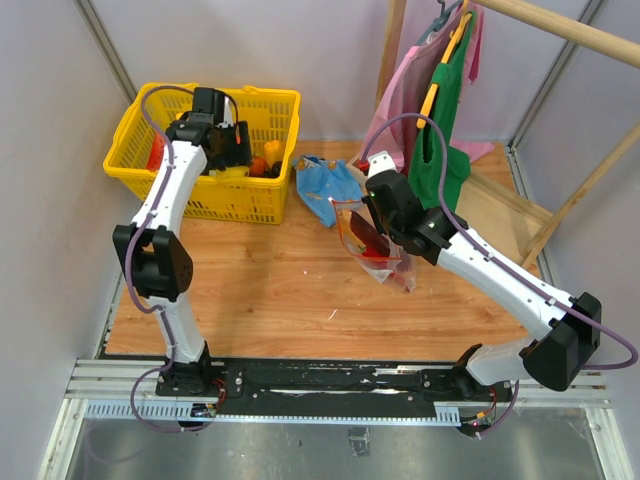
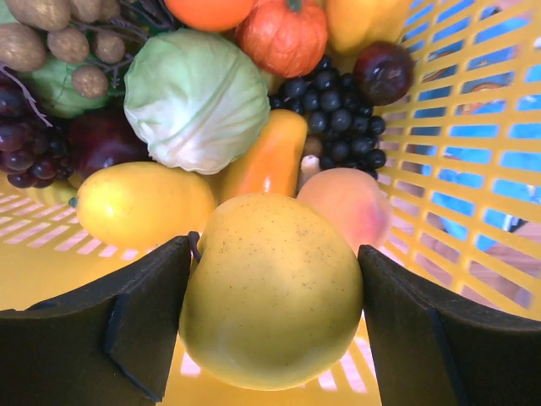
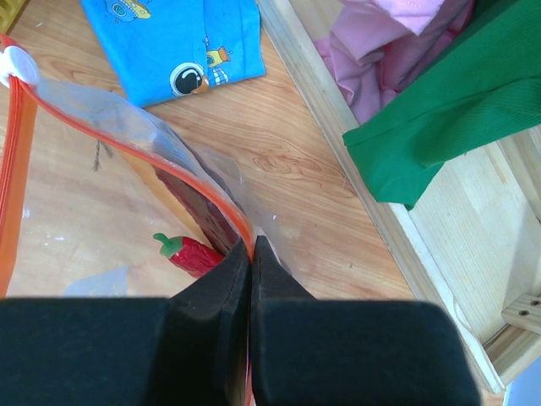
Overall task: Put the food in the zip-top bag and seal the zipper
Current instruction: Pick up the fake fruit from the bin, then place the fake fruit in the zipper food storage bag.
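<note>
My left gripper [image 2: 275, 262] is down in the yellow mesh basket [image 1: 255, 200], and its two pads touch both sides of a round yellow speckled fruit [image 2: 270, 296]. A yellow lemon [image 2: 139, 203] lies to the fruit's left and an orange-pink peach [image 2: 348, 207] behind it on the right. My right gripper [image 3: 251, 241] is shut on the red-orange zipper [image 3: 182, 173] at the mouth edge of the clear zip-top bag [image 1: 375, 250] and holds the mouth up. A dark red slice [image 3: 203, 211] and a small red chili [image 3: 190, 252] lie inside the bag.
The basket also holds a cabbage [image 2: 194, 97], grapes, longans and a small pumpkin [image 2: 283, 38]. A blue soft pouch [image 1: 325, 185] lies behind the bag. Pink and green clothes [image 1: 440, 130] hang on a wooden rack at the back right, over its wooden base frame [image 3: 397, 228].
</note>
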